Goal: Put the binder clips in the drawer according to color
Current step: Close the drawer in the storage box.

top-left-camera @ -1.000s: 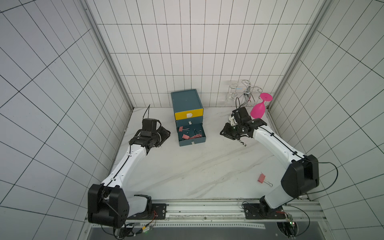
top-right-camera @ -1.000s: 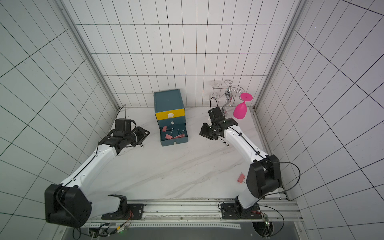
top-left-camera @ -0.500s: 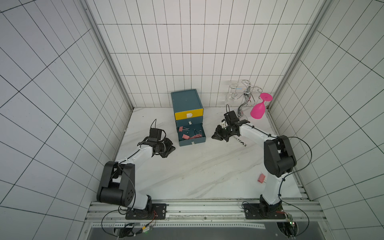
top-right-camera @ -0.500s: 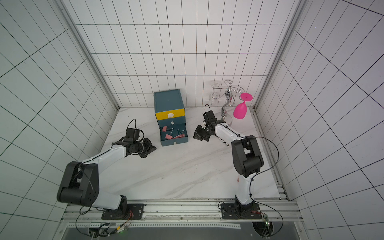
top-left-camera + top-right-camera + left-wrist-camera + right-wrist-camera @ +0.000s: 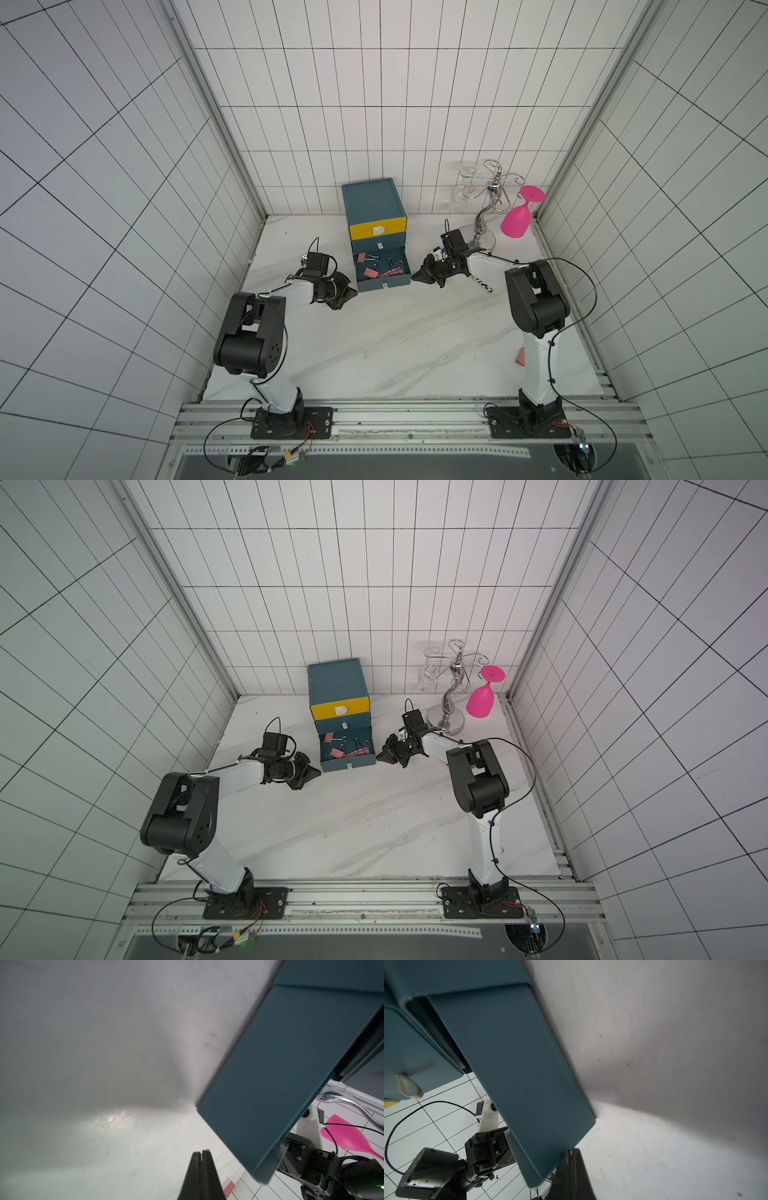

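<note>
The teal drawer unit [image 5: 373,201] has its bottom drawer [image 5: 384,284] pulled open. Inside lie several salmon-pink binder clips [image 5: 371,272] [image 5: 336,752] and a few dark ones [image 5: 391,262]. One more pink clip [image 5: 519,356] lies on the table at the front right, half hidden by the right arm. My left gripper [image 5: 351,293] [image 5: 201,1152] rests low just left of the open drawer, shut and empty. Off the drawer's right front corner my right gripper [image 5: 416,277] [image 5: 572,1150] is also shut on nothing. Both wrist views show the drawer's side wall [image 5: 270,1084] [image 5: 519,1064].
A chrome glass rack [image 5: 484,216] stands at the back right with a pink goblet [image 5: 516,222] and a clear glass [image 5: 461,195] hanging on it. The yellow top drawer [image 5: 377,228] and the middle drawer [image 5: 378,245] are closed. Tiled walls enclose the marble table [image 5: 395,340].
Both grippers have dropped down to the table and moved in to either side of the open drawer. Both jaws have gone from partly open to shut.
</note>
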Available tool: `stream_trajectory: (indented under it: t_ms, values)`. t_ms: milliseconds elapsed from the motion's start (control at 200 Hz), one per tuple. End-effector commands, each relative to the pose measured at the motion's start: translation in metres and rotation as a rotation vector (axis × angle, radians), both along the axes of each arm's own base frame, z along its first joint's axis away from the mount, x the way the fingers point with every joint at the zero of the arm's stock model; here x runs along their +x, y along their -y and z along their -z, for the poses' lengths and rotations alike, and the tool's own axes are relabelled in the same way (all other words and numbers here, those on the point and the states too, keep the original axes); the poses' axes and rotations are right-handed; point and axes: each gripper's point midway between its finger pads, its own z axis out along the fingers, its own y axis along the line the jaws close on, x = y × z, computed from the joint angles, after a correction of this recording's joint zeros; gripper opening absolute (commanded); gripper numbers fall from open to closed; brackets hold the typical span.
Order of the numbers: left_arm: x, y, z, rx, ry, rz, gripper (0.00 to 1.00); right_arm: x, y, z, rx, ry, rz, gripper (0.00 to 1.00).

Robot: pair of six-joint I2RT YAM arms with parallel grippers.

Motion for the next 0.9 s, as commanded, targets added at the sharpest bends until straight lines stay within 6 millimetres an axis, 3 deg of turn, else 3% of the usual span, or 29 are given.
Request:
stream_trajectory:
  t_ms: [0,275,895]
  values:
    - [0.022,0.004,-0.011,-0.035,0.044,-0.004,0.00,0.018,-0.007,-0.013,0.061,0.028,0.009,0.00]
    - [0.043,0.009,-0.017,-0.056,0.058,-0.013,0.00,0.040,-0.013,-0.021,0.114,0.032,0.032,0.00]
    - [0.091,0.010,-0.011,-0.078,0.069,-0.044,0.00,0.084,-0.019,-0.027,0.160,0.045,0.076,0.00]
